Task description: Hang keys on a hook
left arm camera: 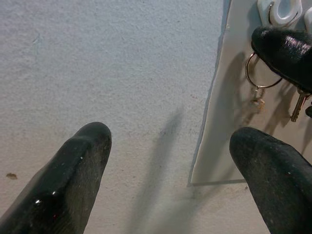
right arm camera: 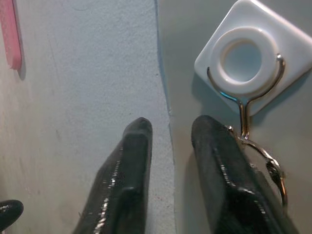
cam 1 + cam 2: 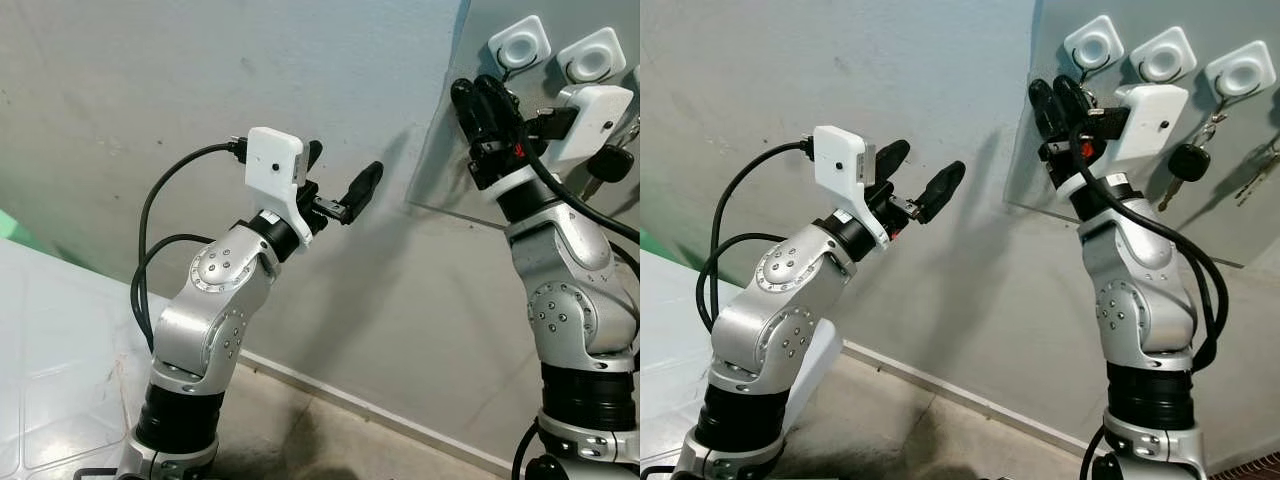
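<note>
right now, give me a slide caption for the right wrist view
Right gripper at the edge of the grey panel, one finger beside the key ring hanging on a white hook.

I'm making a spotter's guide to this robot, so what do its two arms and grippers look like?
Both arms are silver metal with rounded, bolt-dotted joints and black bands. The left arm and right arm each carry a white square camera box at the wrist, fed by looping black cables. The left gripper and right gripper each have two long, glossy black fingers.

Grey wall [image 3: 200,80] meets pale floor [image 3: 60,380].
</note>
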You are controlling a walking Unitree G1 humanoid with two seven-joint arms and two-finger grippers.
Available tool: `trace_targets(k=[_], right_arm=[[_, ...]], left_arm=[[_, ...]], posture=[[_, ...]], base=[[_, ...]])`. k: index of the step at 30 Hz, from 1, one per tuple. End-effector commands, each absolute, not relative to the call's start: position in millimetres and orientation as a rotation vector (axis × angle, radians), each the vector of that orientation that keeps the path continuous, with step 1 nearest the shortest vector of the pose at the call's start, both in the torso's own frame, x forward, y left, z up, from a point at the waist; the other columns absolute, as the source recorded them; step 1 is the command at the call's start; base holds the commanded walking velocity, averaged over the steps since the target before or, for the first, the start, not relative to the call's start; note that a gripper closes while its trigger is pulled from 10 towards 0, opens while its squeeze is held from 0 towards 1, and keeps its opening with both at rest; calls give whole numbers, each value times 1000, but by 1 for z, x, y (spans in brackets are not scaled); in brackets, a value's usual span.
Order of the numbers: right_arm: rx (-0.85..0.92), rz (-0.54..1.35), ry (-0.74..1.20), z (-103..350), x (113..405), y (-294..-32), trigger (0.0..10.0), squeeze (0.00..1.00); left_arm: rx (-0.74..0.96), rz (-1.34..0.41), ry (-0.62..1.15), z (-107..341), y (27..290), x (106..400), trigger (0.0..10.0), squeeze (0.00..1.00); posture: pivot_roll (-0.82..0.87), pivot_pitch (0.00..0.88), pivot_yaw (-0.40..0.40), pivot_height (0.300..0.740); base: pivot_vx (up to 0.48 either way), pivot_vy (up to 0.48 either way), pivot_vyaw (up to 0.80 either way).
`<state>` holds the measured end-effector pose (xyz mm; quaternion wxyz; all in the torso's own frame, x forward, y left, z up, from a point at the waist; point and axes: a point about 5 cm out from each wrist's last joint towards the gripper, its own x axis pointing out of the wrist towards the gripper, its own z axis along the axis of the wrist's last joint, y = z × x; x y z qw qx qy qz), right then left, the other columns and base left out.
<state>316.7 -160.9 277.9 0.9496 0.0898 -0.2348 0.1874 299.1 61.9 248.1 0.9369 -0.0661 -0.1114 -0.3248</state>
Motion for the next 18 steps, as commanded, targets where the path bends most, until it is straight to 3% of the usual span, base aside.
trace_targets(k=[1, 16, 18], right_arm=[[191, 352, -440, 270, 319, -166, 10000, 1000], [165, 378, -309, 212, 306, -162, 10000, 1000], [160, 402, -262, 195, 303, -160, 10000, 0]], left_arm=[[-132, -663, -252, 255, 62, 297, 10000, 0], [-120, -611, -164, 223, 66, 299, 10000, 0], [-127, -576, -123, 208, 69, 301, 10000, 0]], posture=[[34, 55, -28, 702], [27, 46, -23, 702], [26, 46, -22, 702]], base=[[0, 0, 0], [0, 0, 0], [0, 0, 0]])
